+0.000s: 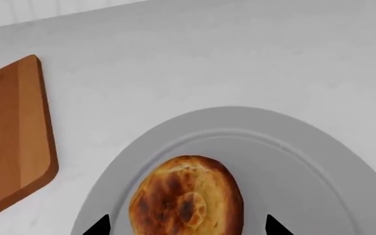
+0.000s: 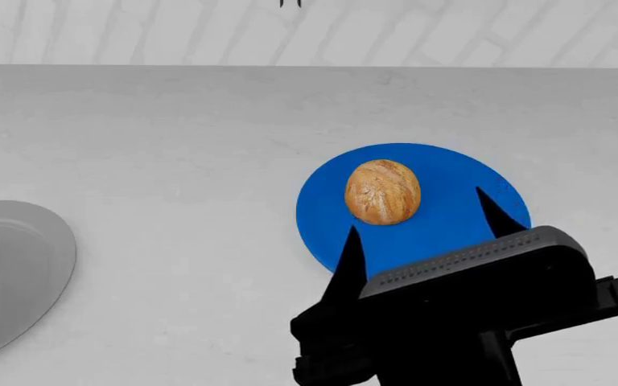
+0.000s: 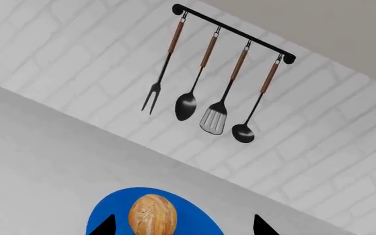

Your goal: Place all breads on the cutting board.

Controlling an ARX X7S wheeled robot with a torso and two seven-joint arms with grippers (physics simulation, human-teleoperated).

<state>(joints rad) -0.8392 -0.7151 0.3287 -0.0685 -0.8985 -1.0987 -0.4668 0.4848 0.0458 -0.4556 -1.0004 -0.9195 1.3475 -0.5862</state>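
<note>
The open right gripper (image 2: 417, 217) points at the pale roll (image 2: 383, 191) just ahead, on the blue plate (image 2: 449, 229), while the open left gripper (image 1: 186, 226) already straddles the darker roll (image 1: 186, 198).

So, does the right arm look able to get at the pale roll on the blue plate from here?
Probably yes. The right gripper is open with its fingertips either side of the pale roll on the blue plate, short of it, and nothing lies between.

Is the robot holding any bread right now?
No. Both grippers are open and empty: the left gripper straddles the darker bread without touching it, and the right gripper hovers near the pale bread.
</note>
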